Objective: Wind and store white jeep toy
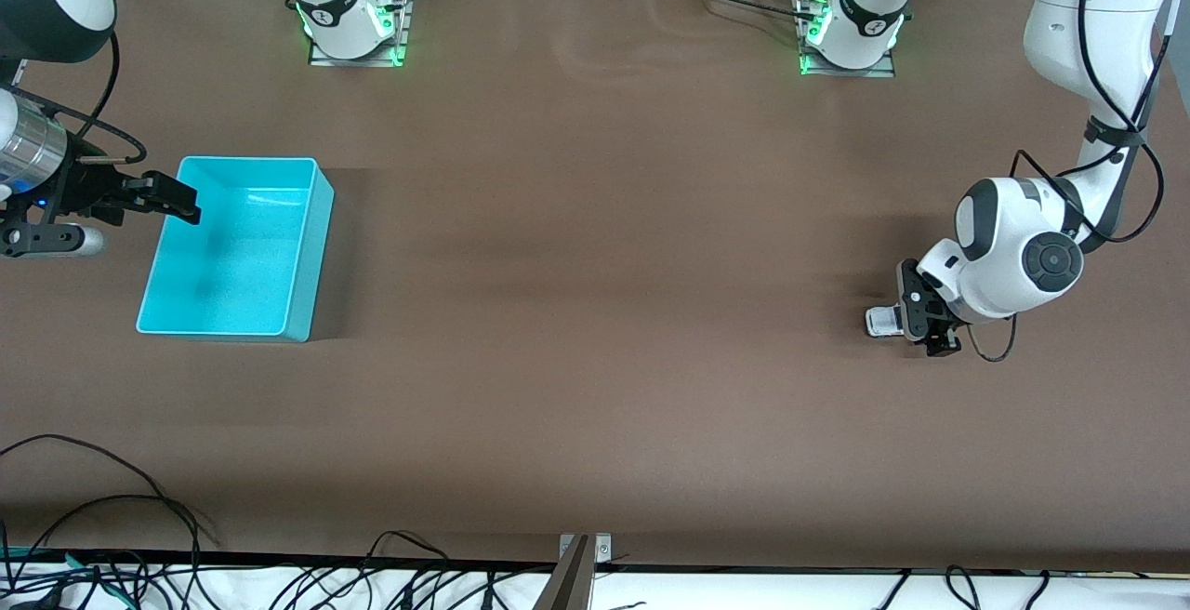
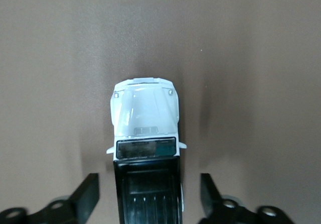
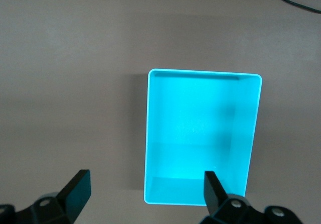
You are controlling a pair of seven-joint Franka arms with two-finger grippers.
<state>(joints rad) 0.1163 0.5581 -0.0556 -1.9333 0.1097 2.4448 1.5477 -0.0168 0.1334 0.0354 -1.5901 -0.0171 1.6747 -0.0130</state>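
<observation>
The white jeep toy (image 1: 883,321) stands on the brown table toward the left arm's end. In the left wrist view its white hood (image 2: 145,116) points away from the gripper and its black rear lies between the fingers. My left gripper (image 1: 922,320) (image 2: 149,194) is low over the jeep and open. A finger (image 2: 87,195) stands on each side of the black rear, and a gap shows on both sides. My right gripper (image 1: 177,201) (image 3: 145,191) hangs open and holds nothing. It is over the rim of the turquoise bin (image 1: 311,247) (image 3: 200,133), and the arm waits.
The bin holds nothing and sits toward the right arm's end of the table. Both arm bases (image 1: 353,24) stand along the table's edge farthest from the front camera. Loose cables (image 1: 112,498) lie at the edge nearest that camera.
</observation>
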